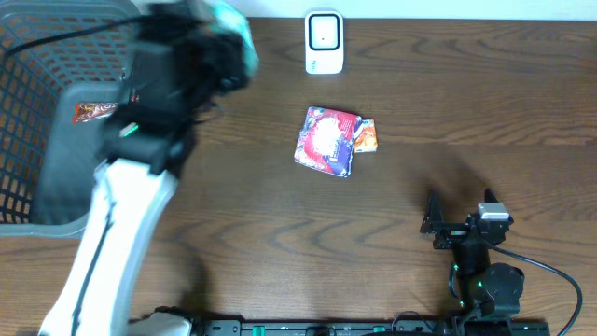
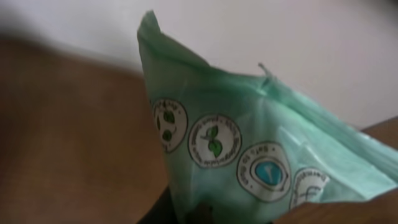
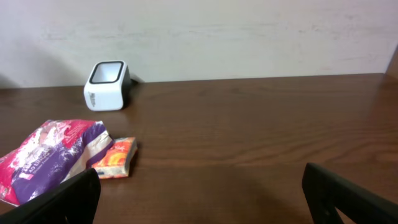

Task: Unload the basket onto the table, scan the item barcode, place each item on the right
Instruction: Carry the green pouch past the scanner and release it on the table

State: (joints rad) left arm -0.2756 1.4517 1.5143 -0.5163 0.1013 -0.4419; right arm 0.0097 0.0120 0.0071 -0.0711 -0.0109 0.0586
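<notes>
Green pouch (image 2: 249, 155) is pinched in my left gripper (image 1: 222, 51), jaws narrow on it, a blur at the upper left of the overhead view, beside the basket (image 1: 28, 140) and left of the scanner (image 1: 324, 42) at top centre. My right gripper (image 3: 199, 205) sits at lower right, jaws wide with nothing between them, below and right of the snack packs (image 1: 328, 140) at mid-frame.

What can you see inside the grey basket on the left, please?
One small red packet lies in the basket. The left arm covers part of the interior, so anything else under it is hidden.
</notes>
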